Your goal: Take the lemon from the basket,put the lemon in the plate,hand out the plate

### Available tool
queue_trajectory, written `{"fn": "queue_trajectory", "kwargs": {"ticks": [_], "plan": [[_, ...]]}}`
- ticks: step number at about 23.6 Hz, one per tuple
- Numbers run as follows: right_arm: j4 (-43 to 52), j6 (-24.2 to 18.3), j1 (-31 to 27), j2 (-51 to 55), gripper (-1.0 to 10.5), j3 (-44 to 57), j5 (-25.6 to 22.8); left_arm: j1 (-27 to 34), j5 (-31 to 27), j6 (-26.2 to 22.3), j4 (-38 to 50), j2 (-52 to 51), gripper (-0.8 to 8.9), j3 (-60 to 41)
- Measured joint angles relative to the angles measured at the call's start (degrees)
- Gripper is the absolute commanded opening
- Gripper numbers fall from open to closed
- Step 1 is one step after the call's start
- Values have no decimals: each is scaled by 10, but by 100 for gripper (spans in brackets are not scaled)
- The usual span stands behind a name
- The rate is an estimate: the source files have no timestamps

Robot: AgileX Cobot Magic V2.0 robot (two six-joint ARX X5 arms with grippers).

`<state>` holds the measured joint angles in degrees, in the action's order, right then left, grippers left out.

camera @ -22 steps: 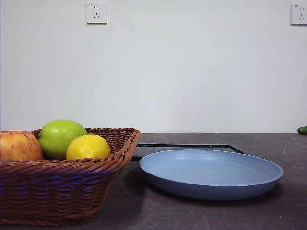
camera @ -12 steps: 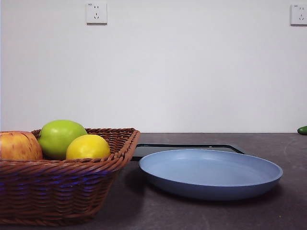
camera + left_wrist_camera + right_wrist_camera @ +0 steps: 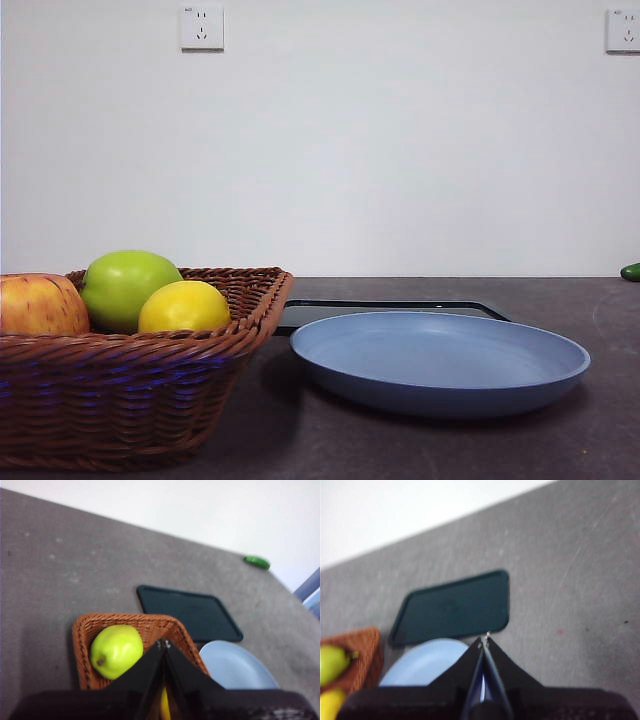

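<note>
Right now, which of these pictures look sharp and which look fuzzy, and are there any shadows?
Front view: sharp, evenly lit; the basket throws a soft shadow toward the plate. Left wrist view: soft, the green apple slightly blurred. Right wrist view: blurriest, the black tray has smeared edges.

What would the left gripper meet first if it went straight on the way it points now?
Probably the basket: the shut left gripper points at its rim beside the green apple, though depth is unclear.
</note>
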<state>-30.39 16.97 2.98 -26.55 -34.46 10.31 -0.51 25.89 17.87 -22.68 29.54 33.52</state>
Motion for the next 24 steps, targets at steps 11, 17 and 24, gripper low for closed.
{"fn": "queue_trajectory", "kwargs": {"ticks": [11, 17, 24], "plan": [[-153, -130, 0, -229, 93, -127, 98, -54, 76, -89, -134, 185, 27, 152], [-154, -124, 18, -316, 274, -128, 120, -95, 83, -93, -133, 207, 314, 153], [-114, -121, 67, -457, 264, -128, 120, -113, 73, -86, -132, 214, 314, 153]]}}
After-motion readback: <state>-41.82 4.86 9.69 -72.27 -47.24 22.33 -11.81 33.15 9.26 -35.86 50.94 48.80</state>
